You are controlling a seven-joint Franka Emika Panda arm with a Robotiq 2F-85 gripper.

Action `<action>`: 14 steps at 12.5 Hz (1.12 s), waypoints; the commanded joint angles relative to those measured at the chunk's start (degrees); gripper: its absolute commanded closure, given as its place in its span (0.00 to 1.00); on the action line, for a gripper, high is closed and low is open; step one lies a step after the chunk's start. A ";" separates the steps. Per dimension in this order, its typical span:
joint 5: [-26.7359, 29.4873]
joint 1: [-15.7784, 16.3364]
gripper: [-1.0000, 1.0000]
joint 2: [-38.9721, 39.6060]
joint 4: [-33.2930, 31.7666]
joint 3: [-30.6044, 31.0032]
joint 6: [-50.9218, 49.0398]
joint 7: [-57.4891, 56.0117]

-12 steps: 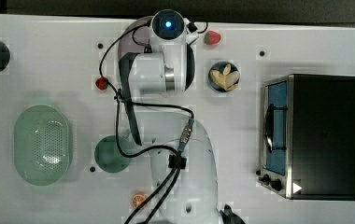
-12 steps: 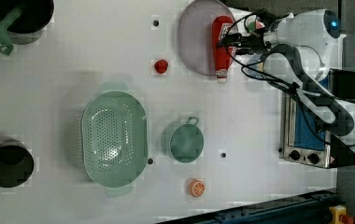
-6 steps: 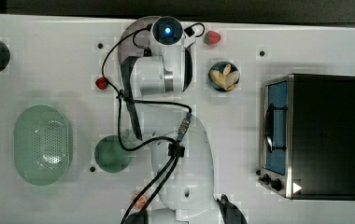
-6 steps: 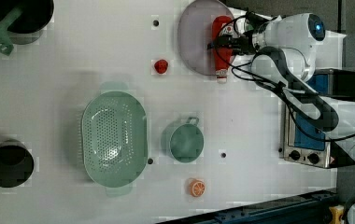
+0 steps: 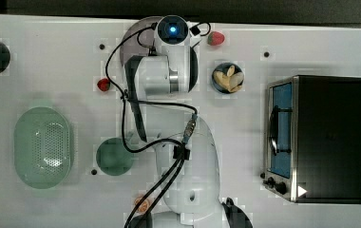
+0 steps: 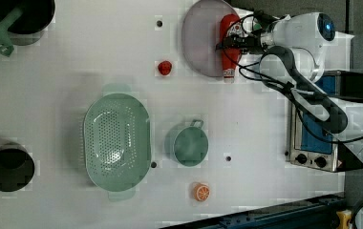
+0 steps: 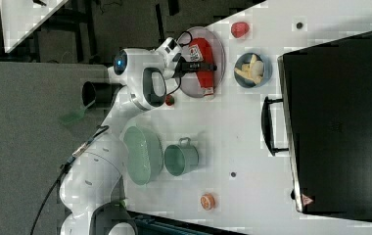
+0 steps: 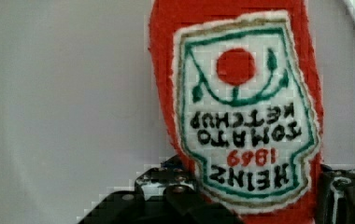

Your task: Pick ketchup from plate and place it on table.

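Ketchup [image 8: 241, 112] flat on plate [image 6: 199, 43], between fingers of half-closed hand [image 8: 250, 200], grip uncertain.

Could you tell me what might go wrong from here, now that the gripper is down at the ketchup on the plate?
1. The ketchup lies flat along the plate's edge, its tip overhanging onto the table; a lift could tip it out of the gripper.
2. It looks soft, so the fingers either side may squash or slip.
3. The strawberry sits near the plate; place clear of it.

Grey floor [image 7: 27, 122] lies beside the workspace, with dark clutter beyond.
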 commanded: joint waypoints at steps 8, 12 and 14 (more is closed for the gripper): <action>3.87 -2.50 0.36 -20.52 0.55 -0.42 -21.02 -1.26; 5.69 -6.55 0.36 -31.58 -7.20 -0.68 -26.12 -1.27; 5.85 -8.07 0.36 -36.58 -12.62 -1.09 -26.33 -1.26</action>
